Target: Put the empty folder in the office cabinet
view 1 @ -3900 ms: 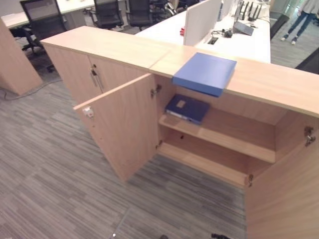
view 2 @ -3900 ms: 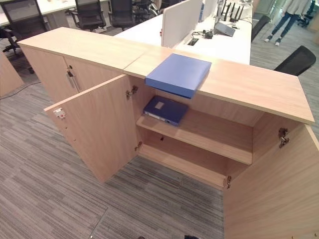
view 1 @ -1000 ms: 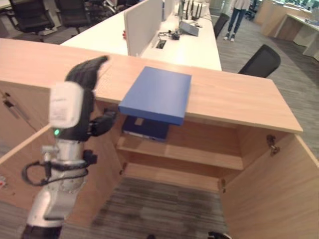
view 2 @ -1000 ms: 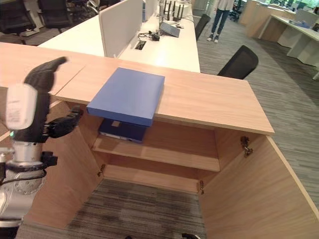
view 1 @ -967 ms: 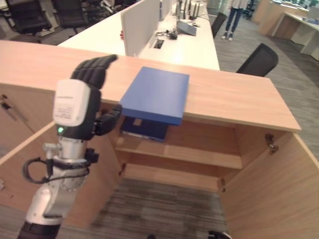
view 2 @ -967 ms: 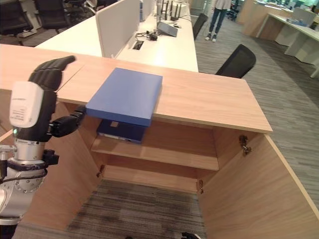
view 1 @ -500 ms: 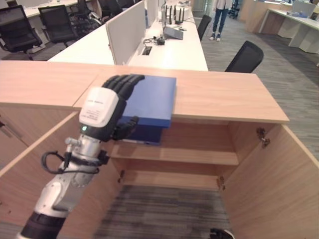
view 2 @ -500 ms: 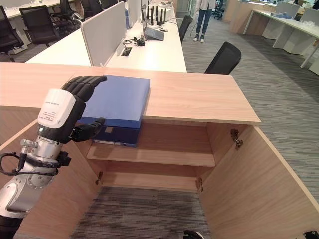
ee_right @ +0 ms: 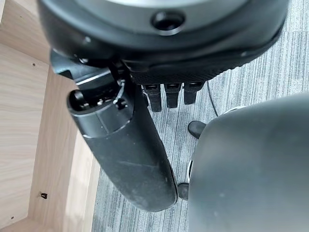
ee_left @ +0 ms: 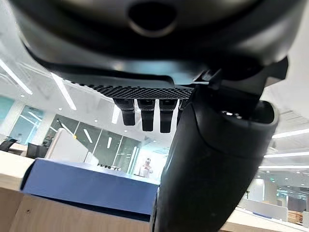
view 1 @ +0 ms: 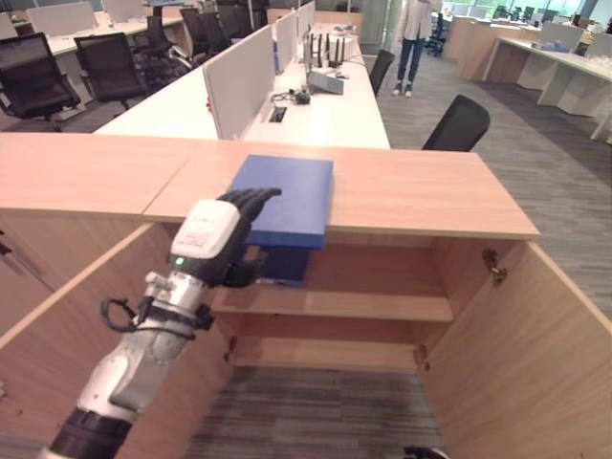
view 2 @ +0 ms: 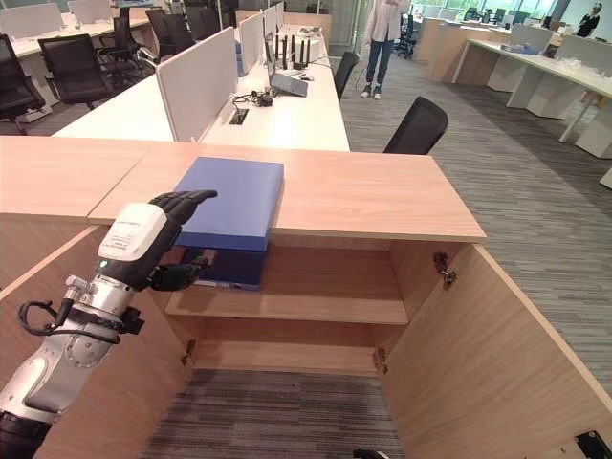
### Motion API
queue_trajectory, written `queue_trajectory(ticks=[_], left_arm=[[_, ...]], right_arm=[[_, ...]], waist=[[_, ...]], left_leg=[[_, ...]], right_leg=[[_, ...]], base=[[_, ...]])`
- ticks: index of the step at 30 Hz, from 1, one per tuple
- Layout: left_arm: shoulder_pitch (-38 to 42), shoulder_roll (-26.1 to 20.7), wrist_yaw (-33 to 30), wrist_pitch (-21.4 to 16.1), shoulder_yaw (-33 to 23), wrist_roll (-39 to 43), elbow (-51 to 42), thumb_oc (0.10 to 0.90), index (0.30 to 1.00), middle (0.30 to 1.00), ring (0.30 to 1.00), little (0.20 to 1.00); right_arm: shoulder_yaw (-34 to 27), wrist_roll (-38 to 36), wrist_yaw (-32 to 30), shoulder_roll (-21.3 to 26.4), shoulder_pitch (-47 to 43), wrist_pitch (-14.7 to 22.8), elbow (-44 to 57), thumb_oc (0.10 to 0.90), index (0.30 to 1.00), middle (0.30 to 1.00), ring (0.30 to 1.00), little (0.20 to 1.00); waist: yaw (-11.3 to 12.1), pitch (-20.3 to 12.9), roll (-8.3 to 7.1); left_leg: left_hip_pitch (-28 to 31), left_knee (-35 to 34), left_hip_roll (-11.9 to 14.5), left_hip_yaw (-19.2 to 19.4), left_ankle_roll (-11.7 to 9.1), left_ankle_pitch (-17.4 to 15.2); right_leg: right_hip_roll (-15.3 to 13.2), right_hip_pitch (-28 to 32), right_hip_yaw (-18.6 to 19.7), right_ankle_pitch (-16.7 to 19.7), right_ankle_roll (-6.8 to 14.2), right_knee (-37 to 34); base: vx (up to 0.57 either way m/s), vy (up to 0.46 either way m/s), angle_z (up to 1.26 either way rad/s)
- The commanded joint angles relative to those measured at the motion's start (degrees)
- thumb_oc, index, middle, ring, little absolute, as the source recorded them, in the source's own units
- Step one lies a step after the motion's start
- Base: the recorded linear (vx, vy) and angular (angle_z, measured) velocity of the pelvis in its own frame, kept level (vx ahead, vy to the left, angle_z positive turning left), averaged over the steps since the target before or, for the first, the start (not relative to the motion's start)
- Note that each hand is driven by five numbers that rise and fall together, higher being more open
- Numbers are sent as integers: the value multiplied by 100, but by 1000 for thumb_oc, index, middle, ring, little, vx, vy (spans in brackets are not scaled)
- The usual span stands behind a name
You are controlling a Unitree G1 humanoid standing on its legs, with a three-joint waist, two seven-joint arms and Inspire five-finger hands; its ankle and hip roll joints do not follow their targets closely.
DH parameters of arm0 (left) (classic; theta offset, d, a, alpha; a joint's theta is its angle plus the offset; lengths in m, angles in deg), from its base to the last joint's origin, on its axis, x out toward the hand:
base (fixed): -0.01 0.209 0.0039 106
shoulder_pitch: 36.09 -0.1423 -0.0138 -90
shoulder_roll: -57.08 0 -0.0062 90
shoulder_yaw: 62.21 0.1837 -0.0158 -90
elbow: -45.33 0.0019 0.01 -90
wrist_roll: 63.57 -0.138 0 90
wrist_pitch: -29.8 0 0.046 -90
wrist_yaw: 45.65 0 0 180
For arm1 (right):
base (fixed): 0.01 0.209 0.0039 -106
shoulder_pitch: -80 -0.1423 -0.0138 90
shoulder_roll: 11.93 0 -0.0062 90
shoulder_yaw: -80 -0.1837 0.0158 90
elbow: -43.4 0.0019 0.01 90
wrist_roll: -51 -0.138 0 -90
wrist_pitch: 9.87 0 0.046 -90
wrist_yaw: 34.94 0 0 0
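Blue folder point(view 2: 229, 202) lies flat on the cabinet top point(view 2: 382, 199), its near edge overhanging the open front a bit. Left hand point(view 2: 153, 229) is at the folder's near-left corner: fingers point(view 1: 251, 197) straight, reaching over the top face, thumb point(view 2: 184, 274) out beneath the edge. Not clamped, so open, and whether it's actually touching the cover can't be told. Left wrist view: the fingers hang extended above the folder's blue top.

Cabinet point(view 1: 478, 316) has both doors swung wide. On the upper shelf point(view 2: 316, 304), directly under the overhang, sits a second blue binder point(view 2: 229, 269), lying flat at the shelf's left end.

Right hand point(ee_right: 166, 94) hangs low over the carpet point(ee_right: 251, 67), fingers relaxed and straight, holding nothing.

Background: white desk point(view 2: 277, 100) w/ divider, and a person point(view 2: 382, 29) standing far back in the aisle.
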Motion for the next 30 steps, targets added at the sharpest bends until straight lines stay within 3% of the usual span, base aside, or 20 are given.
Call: queue_trajectory(ticks=[1,6,17,30], left_arm=[[795,-34,-238,3,-376,54,-39,800,900,900,900,900],[1002,-115,-264,94,-199,-206,270,800,900,900,900,900],[1900,-646,-974,586,381,-1743,1350,800,900,900,900,900],[2326,-620,-1433,986,649,-2156,1901,800,900,900,900,900]], right_arm=[[218,139,45,75,8,20,-231,800,900,900,900,900],[231,155,47,94,22,18,-213,800,900,900,900,900],[349,214,-33,175,56,61,-197,800,900,900,900,900],[349,239,-152,196,83,116,-243,800,900,900,900,900]], waist=[[-23,-121,-290],[-59,-123,-289],[-225,-154,-250],[-306,-189,-253]], left_leg=[[290,-46,-16,-163,-71,-765],[300,-46,-25,-137,-67,-769],[333,-46,-40,-53,-53,-792],[337,-46,-53,-9,-37,-805]], right_leg=[[-255,147,-49,-114,531,38],[-254,143,-30,-107,538,38],[-247,127,38,-82,564,38],[-234,101,88,-73,573,38]], base=[[0,0,0],[-1,2,-1],[-4,5,-5],[-2,1,-1]])
